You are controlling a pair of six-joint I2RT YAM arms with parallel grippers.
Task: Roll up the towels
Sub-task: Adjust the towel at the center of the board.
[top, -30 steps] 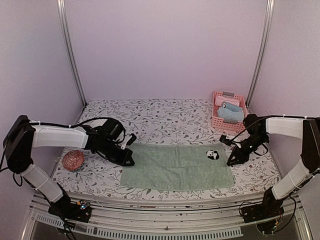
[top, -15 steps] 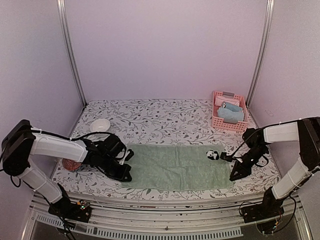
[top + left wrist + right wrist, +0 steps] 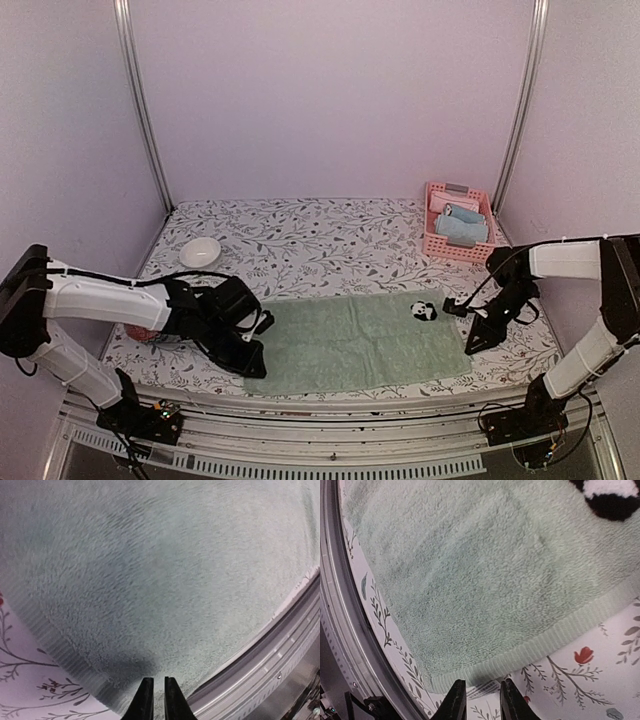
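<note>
A pale sage-green towel point(image 3: 355, 340) lies flat near the table's front edge, with its panda patch point(image 3: 424, 311) at the far right. My left gripper point(image 3: 252, 368) sits low on the towel's near left corner. In the left wrist view its jaws point(image 3: 159, 680) are almost together, tips resting on the terry point(image 3: 160, 580). My right gripper point(image 3: 470, 347) is at the towel's near right corner. In the right wrist view it point(image 3: 482, 682) is slightly open just outside the ribbed hem point(image 3: 485, 580) and holds nothing. A light blue rolled towel point(image 3: 462, 228) lies in the basket.
A pink slatted basket point(image 3: 458, 250) stands at the back right. A white bowl point(image 3: 200, 251) sits at the left. A reddish ball point(image 3: 140, 330) is mostly hidden behind my left arm. The metal front rail point(image 3: 270, 660) runs close to the towel's near edge.
Both grippers moved from the towel's side edges toward its near corners. The towel's near edge has shifted slightly toward the front rail. The bowl has come into view.
</note>
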